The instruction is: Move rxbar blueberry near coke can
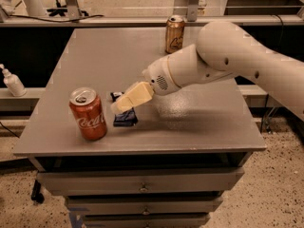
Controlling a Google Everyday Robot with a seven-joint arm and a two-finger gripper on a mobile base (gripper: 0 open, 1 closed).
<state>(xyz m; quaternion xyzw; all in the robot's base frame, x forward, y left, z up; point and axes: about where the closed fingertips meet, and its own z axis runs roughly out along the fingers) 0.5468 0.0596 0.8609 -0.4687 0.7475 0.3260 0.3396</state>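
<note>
Room first: the grey table point(204, 122) shows broad bare surface across its right half and through the middle, where I have space to move. The coke can point(89, 114) stands upright near the front-left corner, close to the front edge. The rxbar blueberry point(125, 119) lies just right of it with a narrow gap between them, its nearer end not far from the front edge. My gripper point(122, 104) sits low over the bar's middle, so only the two dark ends show. I cannot tell whether the claw is clamped on the wrapper or merely over it. The arm reaches in from the right above the table.

A gold can point(175, 34) stands upright near the back edge, well apart from the others. White "Coca-Cola" script reads plainly on the red can. I cannot read the gold can's dark label or the bar's lettering. Drawers point(142, 186) sit under the tabletop, and a white bottle point(13, 82) stands off the left edge.
</note>
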